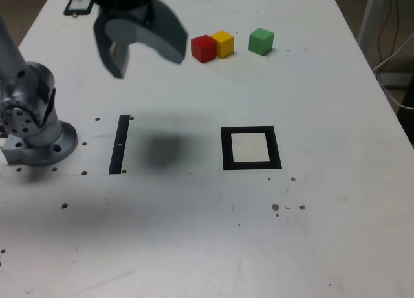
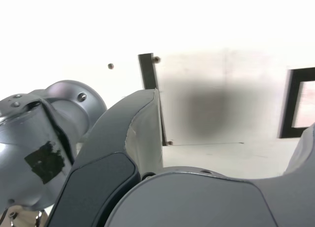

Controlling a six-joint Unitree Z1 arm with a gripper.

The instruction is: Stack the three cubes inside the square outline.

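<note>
Three cubes sit in a row at the far side of the white table: red [image 1: 204,49] touching yellow [image 1: 224,43], and green [image 1: 261,41] a little apart to the exterior view's right. The square outline [image 1: 226,149], a thick black frame with a white centre, lies nearer the front and holds nothing; the wrist view catches one edge of the outline [image 2: 288,104]. My gripper [image 1: 147,60] hangs high above the table, to the exterior view's left of the red cube. It is open with nothing between its dark fingers [image 2: 140,133].
A thin black strip [image 1: 120,144] lies to the exterior view's left of the outline, also in the wrist view [image 2: 147,72]. The arm's grey base [image 1: 32,127] stands at the table's left edge. A dark flat device [image 1: 77,5] lies at the far left corner. Cables hang off the right side.
</note>
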